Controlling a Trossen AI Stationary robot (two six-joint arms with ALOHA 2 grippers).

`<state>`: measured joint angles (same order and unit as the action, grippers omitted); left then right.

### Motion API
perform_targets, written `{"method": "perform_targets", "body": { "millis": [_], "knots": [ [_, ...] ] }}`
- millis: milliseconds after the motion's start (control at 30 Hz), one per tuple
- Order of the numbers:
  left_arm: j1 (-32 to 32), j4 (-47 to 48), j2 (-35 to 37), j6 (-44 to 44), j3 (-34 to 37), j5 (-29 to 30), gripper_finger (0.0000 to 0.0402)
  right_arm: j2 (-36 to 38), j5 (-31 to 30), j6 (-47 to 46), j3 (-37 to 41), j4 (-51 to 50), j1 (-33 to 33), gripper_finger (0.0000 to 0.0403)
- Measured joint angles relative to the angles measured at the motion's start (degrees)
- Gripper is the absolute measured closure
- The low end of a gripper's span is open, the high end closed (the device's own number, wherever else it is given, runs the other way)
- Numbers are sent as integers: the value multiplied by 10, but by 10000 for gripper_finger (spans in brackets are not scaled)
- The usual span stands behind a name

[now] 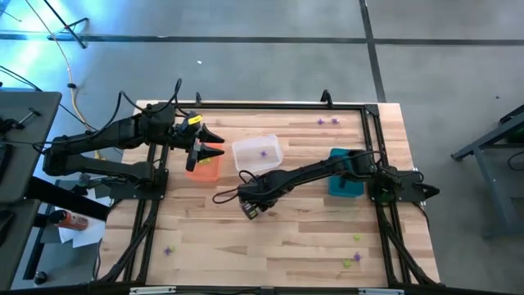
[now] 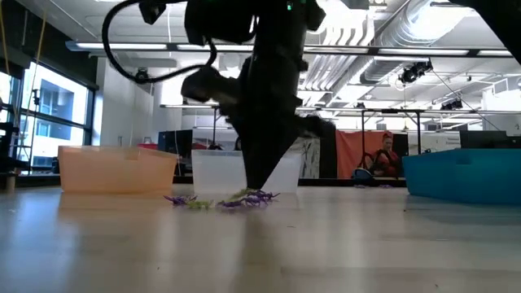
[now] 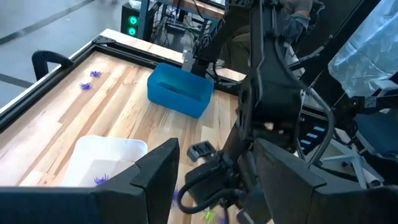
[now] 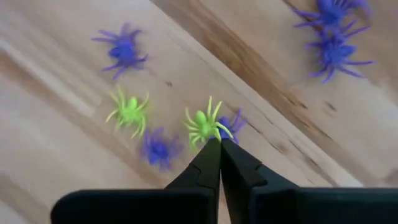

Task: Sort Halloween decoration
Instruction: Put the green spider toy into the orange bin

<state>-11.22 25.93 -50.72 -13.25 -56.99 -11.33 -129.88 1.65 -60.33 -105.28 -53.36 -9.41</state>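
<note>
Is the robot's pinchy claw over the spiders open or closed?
Closed. The right gripper has its two fingers pressed together at a yellow-green spider; whether it is pinched, cannot tell.

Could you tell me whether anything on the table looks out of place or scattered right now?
Yes: spiders lie loose on the wood, clustered under the shut right gripper, with strays near the table's corners. Only the clear and orange bins visibly hold any.

Right gripper (image 4: 220, 144) lowered, fingers closed, left gripper (image 1: 205, 147) raised, fingers apart

High cam top-down; low cam table-level; both share clear bin (image 1: 257, 153).
</note>
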Motion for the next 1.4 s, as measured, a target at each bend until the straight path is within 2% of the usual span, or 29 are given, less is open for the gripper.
{"method": "perform_targets", "body": {
  "millis": [267, 433, 567, 700, 800, 967, 1033, 1133, 1267, 1400],
  "knots": [
    [0, 40, 1, 9, 0, 0, 209, 2, -36, 98, -103, -114, -3, 402],
    [0, 86, 4, 15, 0, 0, 209, 5, -114, 144, -150, -214, -28, 402],
    [0, 96, 12, 18, 0, 0, 209, 37, -159, 154, -124, -280, -52, 402],
    [0, 85, 20, 34, 0, 0, 209, 117, -160, 125, -23, -255, -68, 403],
    [0, 62, 20, 31, 0, 0, 209, 213, -153, 83, 93, -188, -76, 403],
    [6, 6, 16, 29, 0, 0, 209, 394, -158, 24, 306, 15, -80, 403],
    [15, -30, 8, 29, 0, 3, 209, 457, -177, 26, 381, 118, -79, 403],
    [32, -81, -7, 28, 0, 10, 209, 532, -195, 76, 470, 280, -67, 403],
    [60, -138, -41, 3, 0, 45, 209, 581, -193, 180, 532, 465, -34, 403],
    [82, -188, -90, -33, 0, 71, 209, 575, -134, 284, 520, 537, 8, 403]
  ]
}}
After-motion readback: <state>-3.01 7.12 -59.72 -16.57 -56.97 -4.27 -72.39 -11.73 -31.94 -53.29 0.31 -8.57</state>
